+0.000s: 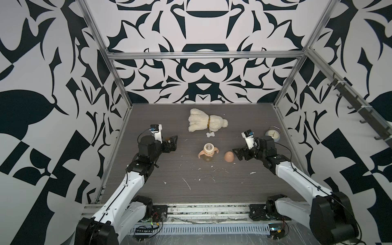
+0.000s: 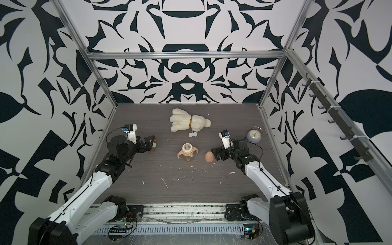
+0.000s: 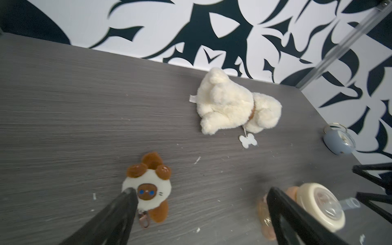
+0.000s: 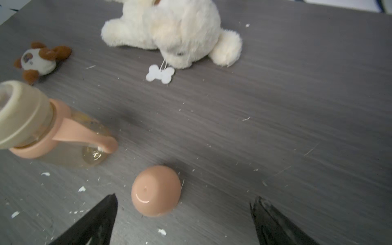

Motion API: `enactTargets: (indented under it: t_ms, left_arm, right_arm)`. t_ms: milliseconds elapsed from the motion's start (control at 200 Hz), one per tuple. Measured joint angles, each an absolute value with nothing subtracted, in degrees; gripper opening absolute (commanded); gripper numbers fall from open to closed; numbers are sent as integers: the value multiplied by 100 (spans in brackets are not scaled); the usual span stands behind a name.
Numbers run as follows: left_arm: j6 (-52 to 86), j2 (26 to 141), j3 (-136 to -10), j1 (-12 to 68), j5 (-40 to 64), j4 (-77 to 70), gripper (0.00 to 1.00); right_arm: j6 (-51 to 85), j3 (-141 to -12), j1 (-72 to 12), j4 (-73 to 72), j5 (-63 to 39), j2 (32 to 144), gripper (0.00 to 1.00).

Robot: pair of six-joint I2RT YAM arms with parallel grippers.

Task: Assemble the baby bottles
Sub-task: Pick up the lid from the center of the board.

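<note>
The baby bottle (image 1: 208, 150) stands upright mid-table: amber body (image 4: 93, 148), peach two-handle piece (image 4: 84, 131) round the neck, cream collar (image 3: 318, 203) on top. To its right the peach dome cap (image 1: 229, 156) (image 4: 156, 191) sits apart on the table. My right gripper (image 1: 236, 153) (image 4: 185, 202) is open just right of the cap, which lies nearer one fingertip, untouched. Left of the bottle, my left gripper (image 1: 172, 143) (image 3: 200, 197) is open and empty above the table.
A small brown-and-white plush toy (image 3: 148, 191) lies under one left fingertip. A large cream plush dog (image 1: 206, 123) with a bone tag lies further back. A pale-blue alarm clock (image 1: 273, 133) stands at the right, behind the right arm. Patterned walls enclose three sides.
</note>
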State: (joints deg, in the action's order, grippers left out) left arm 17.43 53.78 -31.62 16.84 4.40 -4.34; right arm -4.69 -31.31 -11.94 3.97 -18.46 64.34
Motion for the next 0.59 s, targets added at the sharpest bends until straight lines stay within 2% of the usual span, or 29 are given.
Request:
enactTargets:
  t_ms: [180,460,595]
  left_arm:
    - [1621,5714,-3420,2071,635,-263,99]
    - [1562,5850,-3566,2211,932,-237,99]
    - [1535,5819,-3568,2215,972,-233,99]
  right_arm:
    - [-473,-3358,-1653,926,-1780,6836,97]
    - [-541,-4228,-2132,1288,-1372,8049,95]
    - [-611,-4403,-2231,1400,-1219,8353,88]
